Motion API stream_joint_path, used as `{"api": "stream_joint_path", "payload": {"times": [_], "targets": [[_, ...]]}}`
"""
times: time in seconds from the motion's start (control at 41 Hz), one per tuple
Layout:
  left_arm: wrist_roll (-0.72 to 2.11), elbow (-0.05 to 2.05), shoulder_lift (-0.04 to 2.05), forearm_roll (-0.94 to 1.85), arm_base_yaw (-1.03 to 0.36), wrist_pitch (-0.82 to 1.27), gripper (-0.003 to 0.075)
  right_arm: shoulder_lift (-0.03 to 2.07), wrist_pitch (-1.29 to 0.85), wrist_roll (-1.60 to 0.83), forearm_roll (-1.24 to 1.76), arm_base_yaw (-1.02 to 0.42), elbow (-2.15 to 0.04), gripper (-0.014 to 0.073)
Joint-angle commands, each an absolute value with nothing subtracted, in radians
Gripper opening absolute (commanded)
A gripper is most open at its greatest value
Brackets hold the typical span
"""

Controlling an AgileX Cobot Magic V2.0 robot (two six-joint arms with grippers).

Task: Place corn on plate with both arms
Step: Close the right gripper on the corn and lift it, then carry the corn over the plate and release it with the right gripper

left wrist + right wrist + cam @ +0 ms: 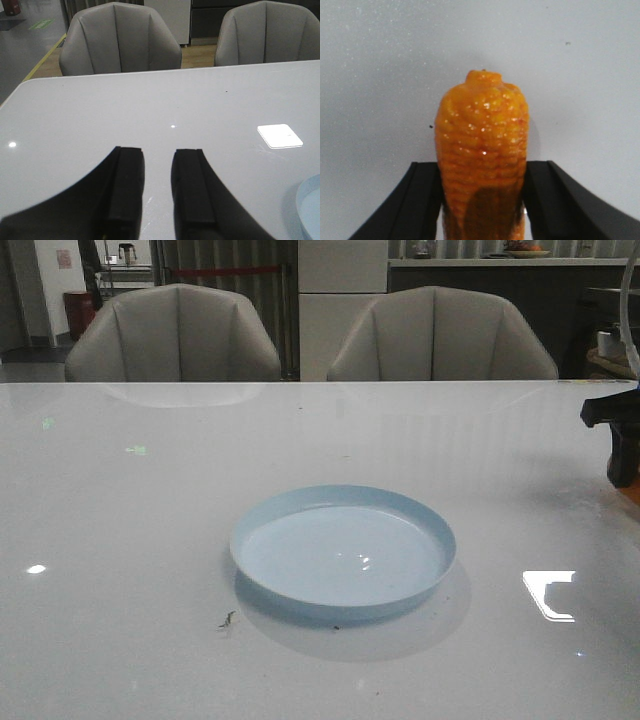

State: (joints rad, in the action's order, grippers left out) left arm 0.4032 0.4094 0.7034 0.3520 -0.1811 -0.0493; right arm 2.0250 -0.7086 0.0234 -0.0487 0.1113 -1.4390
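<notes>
Corn (482, 165) sits clamped in your right gripper (482, 210) near the bench's right edge; carry it level to the plate (343, 555). Left gripper (159, 187) idles narrow, empty.

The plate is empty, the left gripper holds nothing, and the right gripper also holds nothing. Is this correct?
Not entirely. The right gripper is not empty: the right wrist view shows the corn between its fingers. The rest stands: the plate is empty in the front view, and the left gripper holds nothing.
</notes>
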Motion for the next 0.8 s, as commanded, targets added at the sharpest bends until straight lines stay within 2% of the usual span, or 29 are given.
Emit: {"api": "stream_joint_path", "payload": {"times": [0.0,0.293,0.512,0.78], "targets": [[0.397,0.44,0.699,0.361,-0.181,-0.136,0.025,1.984,-0.695,-0.018,-0.05,0.101,-1.465,0.0325],[0.397,0.44,0.699,0.361,-0.181,-0.136,0.025,1.984,-0.871,-0.086,-0.029,-0.03,-1.628,0.0324],[0.397,0.44,0.699,0.361,-0.181,-0.136,0.025,1.984,-0.9,-0.191,0.019,-0.202,-1.738,0.0324],[0.397,0.44,0.699,0.361,-0.181,-0.136,0.025,1.985,-0.953,-0.263,0.092,-0.412,-1.747,0.0324]]}}
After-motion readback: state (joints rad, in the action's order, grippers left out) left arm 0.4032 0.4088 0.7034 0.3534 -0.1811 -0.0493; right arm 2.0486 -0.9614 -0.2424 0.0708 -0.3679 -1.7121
